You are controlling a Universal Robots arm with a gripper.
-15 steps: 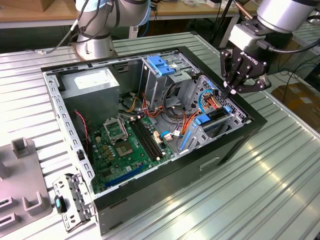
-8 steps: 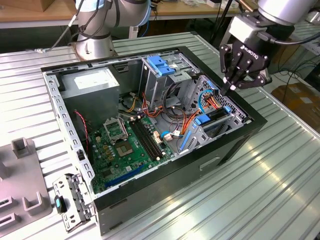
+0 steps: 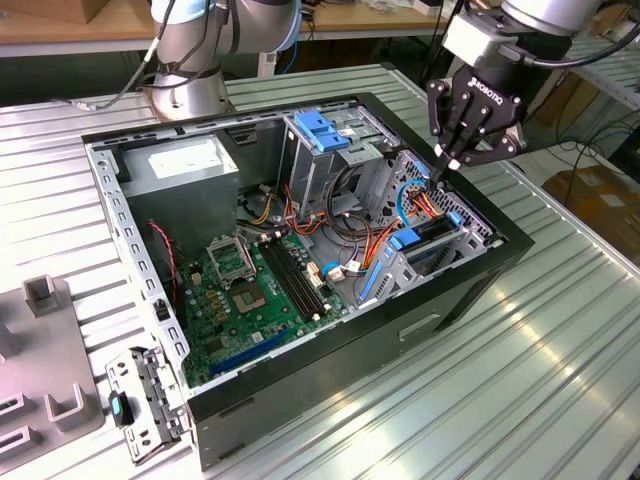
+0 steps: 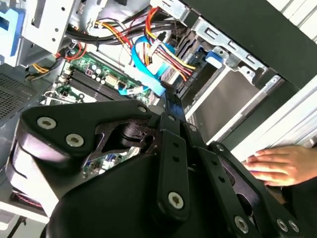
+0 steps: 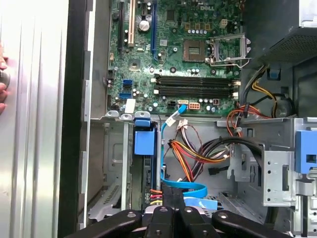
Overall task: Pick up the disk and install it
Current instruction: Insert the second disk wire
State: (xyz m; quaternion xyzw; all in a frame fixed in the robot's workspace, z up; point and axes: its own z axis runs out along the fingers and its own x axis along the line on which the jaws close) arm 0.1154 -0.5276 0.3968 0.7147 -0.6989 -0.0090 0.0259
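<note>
Flat silver-grey metal disk (image 3: 438, 243) with blue plastic rails: apparently already down in the metal drive bay (image 3: 478, 228) at the corner of the open black computer case (image 3: 330, 385) on the exterior view's right, standing on edge, dark and mostly hidden by the bay walls (label not readable from here). Long axis judged to run along the bay, beside the case's side wall, though hard to confirm. Off to one side of it, the black gripper (image 3: 441, 168), pointing down, fingers (image 4: 172, 116) drawn together to a narrow tip with nothing visible between them. Just beside the fingertips, a bundle of red, orange and yellow cables (image 5: 198, 153) and a flat blue ribbon cable (image 5: 184, 187). Further out, the green motherboard (image 3: 245, 290) on the case floor, then the ribbed metal table (image 3: 500, 400), with a person's hand (image 4: 281, 166) resting on it by the case.
</note>
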